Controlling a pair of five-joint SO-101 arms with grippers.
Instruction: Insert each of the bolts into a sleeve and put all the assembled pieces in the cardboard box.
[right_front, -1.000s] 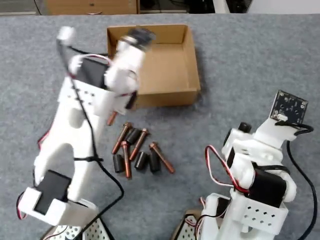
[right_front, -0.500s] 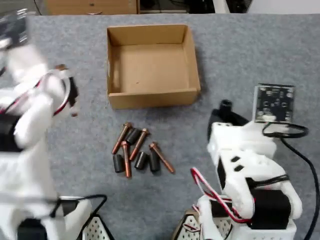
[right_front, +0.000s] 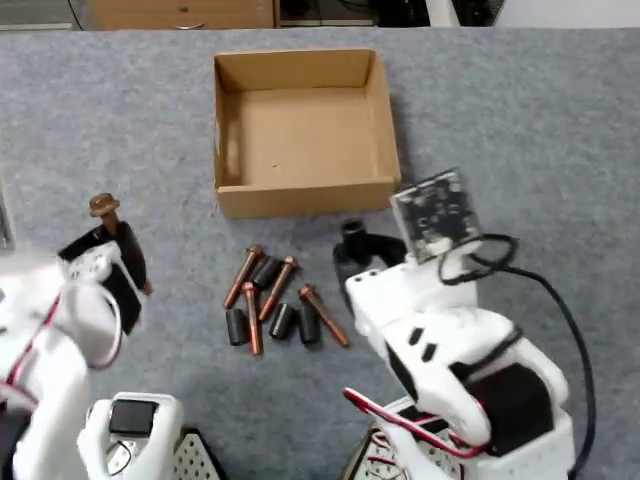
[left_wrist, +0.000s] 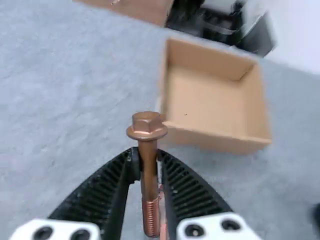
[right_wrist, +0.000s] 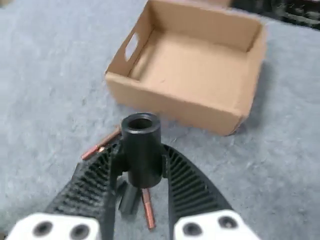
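Copper bolts five, black sleeves five, cardboard box one

Copper-toned metal on the bolt: smooth down the shank, cut threads at the tip, a soft shine on the hex head. The left gripper clamps it between black plastic fingers, ribbed on the inside, matt all over. At the right gripper it's the same ribbed black plastic. The sleeve pinched there is black too, smooth, with a faint sheen round the rim. The cardboard box is plain brown paperboard, dull, with raw cut edges. The table cover is grey, fuzzy, felt-like cloth. On it, 4 loose bolts show that coppery metal, beside 4 dark, matt loose sleeves. The arm shells are white plastic, smooth, slightly glossy.
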